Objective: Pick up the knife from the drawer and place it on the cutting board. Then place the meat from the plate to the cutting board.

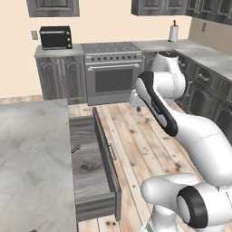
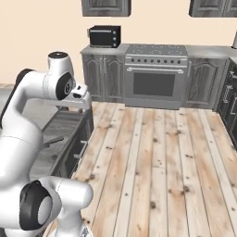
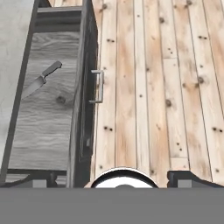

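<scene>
A: Where's the knife (image 3: 41,80)?
B: Hand view, far left: flat on the wood-grain floor of the drawer (image 3: 48,118), which is pulled out. Blade runs under the counter (image 1: 31,154) edge, black handle angled up and to the right. Left base view shows just its handle poking out from under the counter lip.
A: And the tool (image 3: 116,177)?
B: Jaws spread wide, nothing between them. Its fingertips (image 3: 192,178) sit at the bottom of the hand view, straddling the drawer front and the plank floor (image 3: 166,87). The knife is up and left of it, well apart, no contact.
A: Drawer handle?
B: Metal bar handle (image 3: 99,86) on the front panel, between the knife and the floor.
</scene>
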### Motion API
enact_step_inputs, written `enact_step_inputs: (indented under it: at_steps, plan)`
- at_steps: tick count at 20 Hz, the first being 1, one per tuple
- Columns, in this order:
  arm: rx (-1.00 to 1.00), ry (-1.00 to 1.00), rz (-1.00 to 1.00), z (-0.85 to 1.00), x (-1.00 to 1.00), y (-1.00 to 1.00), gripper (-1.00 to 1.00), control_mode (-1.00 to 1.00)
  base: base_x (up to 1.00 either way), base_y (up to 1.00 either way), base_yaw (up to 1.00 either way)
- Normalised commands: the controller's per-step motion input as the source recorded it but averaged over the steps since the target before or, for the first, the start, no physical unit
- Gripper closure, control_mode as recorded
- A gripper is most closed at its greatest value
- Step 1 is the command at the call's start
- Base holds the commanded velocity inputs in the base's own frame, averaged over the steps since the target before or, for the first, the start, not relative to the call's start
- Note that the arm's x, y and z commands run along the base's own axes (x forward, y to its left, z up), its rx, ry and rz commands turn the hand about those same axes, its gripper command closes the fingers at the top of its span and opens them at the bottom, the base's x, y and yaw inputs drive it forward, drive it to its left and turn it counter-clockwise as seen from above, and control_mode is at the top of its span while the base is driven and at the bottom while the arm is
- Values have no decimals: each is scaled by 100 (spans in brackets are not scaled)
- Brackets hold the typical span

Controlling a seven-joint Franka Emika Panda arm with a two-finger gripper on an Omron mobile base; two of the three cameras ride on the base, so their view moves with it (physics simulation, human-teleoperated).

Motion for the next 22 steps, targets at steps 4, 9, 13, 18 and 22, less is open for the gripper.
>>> enact_step_inputs:
  at_steps: [4,9,13,18,22]
  plan:
    - [0,4,0,-59,0,61,-100,-100,0,0,0]
    - [1,8,0,-65,0,55,-100,-100,0,0,0]
    - [5,8,0,-65,4,45,-100,-100,0,0,0]
    - [6,6,0,-63,1,33,-100,-100,0,0,0]
    - [9,6,0,-58,0,10,-100,-100,0,0,0]
